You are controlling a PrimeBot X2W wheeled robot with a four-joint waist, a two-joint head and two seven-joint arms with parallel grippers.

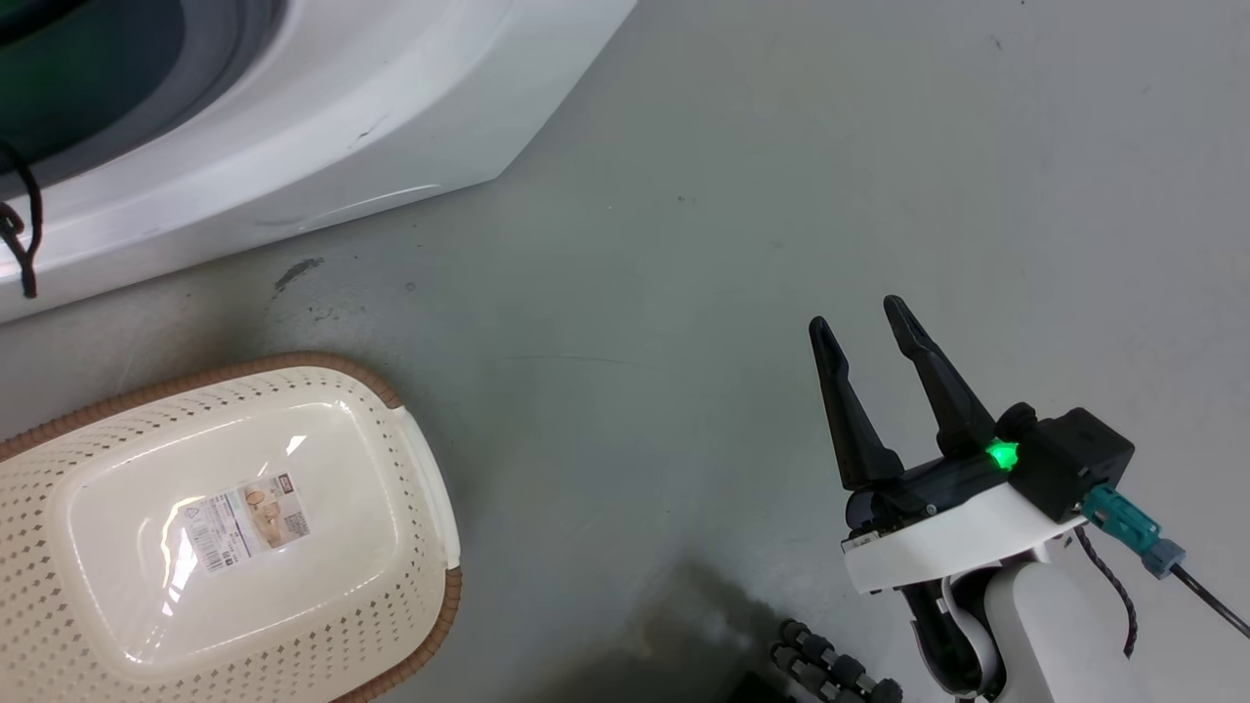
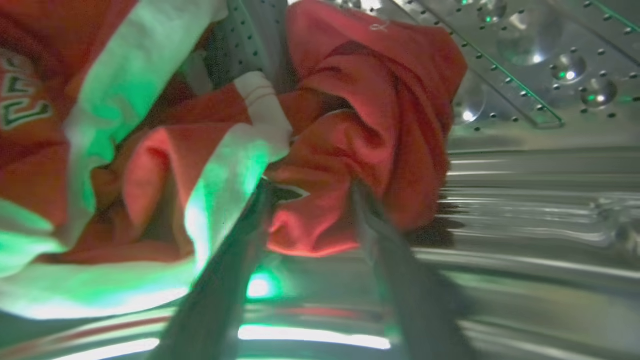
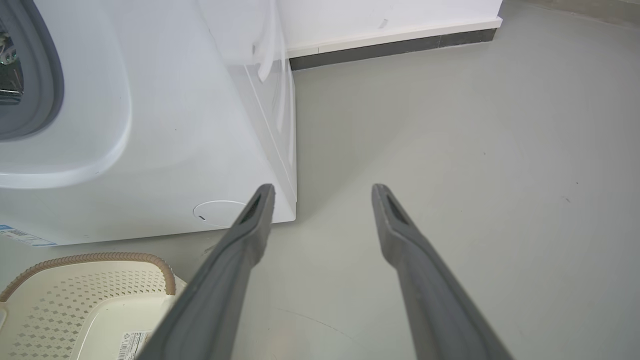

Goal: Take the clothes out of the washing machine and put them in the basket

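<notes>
While deep inside the washing machine's steel drum (image 2: 525, 75), straddles a bunched red fold of the clothes (image 2: 370, 100) with the left gripper (image 2: 310, 187), fingers spread apart, tips touching the cloth on either side of the fold, not clamped on it. Finds the clothes heaped in the left and middle of the drum, red with white bands, washed in green light, one white band (image 2: 262, 107) lying just above the left-hand fingertip. Cannot tell how many garments make up the heap. Sees perforated metal and round bosses to the upper right of the heap, smooth ribbed steel below it. Holds the right gripper (image 1: 857, 317) out over the grey floor (image 1: 684, 244), fingers wide apart with nothing between them, a green lamp (image 1: 1001, 454) glowing at the base, a teal plug (image 1: 1123, 522) with a dark cable at the wrist. Places the washing machine (image 1: 342, 117) at the upper left of the head view, a black cord (image 1: 24, 234) hanging at the left edge. Sets the basket (image 1: 293, 363) on the floor near the machine's front, apart from it, well left of the right gripper, cream with a brown rim, a paper label (image 1: 249, 522) showing on its bottom. From the right wrist, catches the same spread fingers above the floor, the machine's white front (image 3: 175, 125), the basket's rim (image 3: 100, 257) at the lower left, a dark skirting board (image 3: 390, 45) under the white wall beyond
</notes>
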